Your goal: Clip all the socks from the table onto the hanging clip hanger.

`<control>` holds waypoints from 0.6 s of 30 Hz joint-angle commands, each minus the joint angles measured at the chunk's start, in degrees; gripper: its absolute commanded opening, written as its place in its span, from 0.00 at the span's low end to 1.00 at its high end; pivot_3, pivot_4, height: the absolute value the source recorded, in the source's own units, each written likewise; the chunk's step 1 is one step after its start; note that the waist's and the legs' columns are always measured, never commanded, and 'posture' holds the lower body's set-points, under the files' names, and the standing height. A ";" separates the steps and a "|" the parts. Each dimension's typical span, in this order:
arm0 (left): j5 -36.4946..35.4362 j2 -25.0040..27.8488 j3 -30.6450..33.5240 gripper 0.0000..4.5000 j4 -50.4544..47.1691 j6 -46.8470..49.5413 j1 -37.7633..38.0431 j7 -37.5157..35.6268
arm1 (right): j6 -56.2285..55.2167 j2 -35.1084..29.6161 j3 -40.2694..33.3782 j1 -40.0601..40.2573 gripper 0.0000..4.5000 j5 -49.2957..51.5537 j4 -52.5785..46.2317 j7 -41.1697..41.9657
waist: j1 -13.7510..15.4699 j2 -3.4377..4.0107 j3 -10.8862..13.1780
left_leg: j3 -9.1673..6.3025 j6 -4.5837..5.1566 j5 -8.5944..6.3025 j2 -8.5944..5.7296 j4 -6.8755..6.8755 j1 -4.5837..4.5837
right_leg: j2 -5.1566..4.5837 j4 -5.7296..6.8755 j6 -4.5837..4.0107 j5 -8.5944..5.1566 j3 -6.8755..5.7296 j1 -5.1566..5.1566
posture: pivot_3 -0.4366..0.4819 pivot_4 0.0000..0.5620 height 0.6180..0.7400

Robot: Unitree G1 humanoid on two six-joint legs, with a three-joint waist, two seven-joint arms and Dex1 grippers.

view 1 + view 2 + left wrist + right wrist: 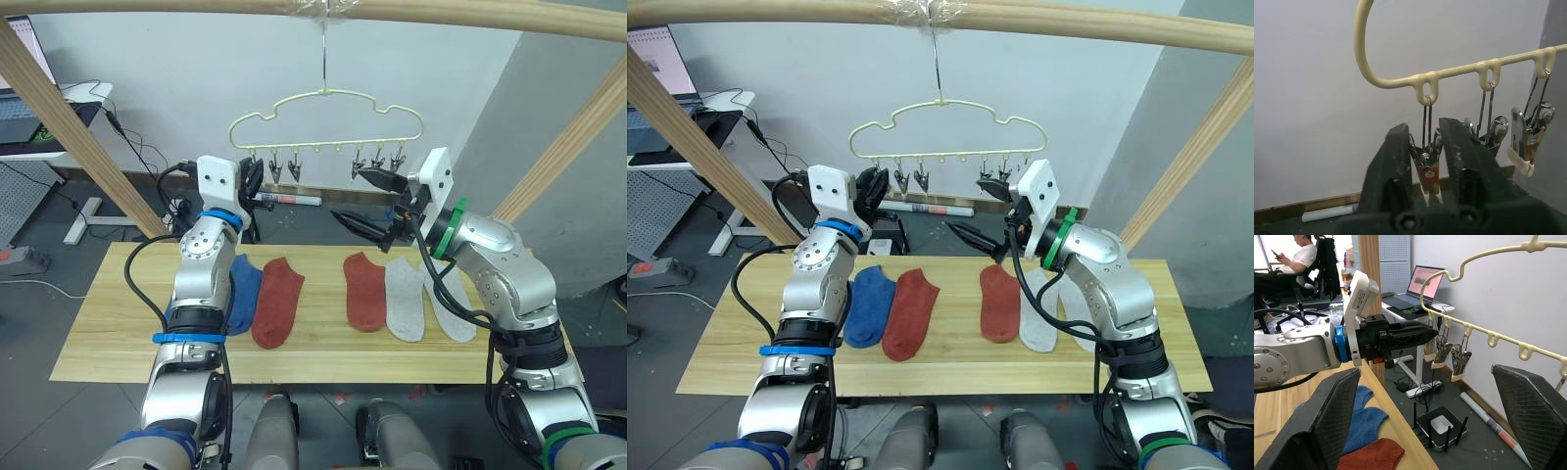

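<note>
Left gripper (1425, 161), clenched on the clip hanger's (328, 98) leftmost clip (1429, 171), should squeeze it open while the released, empty right gripper (364, 201) fetches a sock (364, 289) from the table (118, 333).

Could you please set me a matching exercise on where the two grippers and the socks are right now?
1. left gripper
2. right gripper
3. blue socks
4. light grey socks

A. jaws wide open, empty
B. right end of the row on the table
C. at the clip hanger's end clip
D. left end of the row

Pairs: 1-C, 2-A, 3-D, 4-B
</note>
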 commanded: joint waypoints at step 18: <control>-3.30 6.43 0.61 0.00 -9.11 10.43 3.07 -6.35 | -0.60 -13.83 0.43 16.95 1.00 -16.86 10.40 -10.02 | -0.64 0.05 0.14 | 0.13 -0.01 0.00 0.00 0.00 0.02 | -0.02 0.06 0.09 -0.05 0.07 -0.05 | 0.50 0.44 1.00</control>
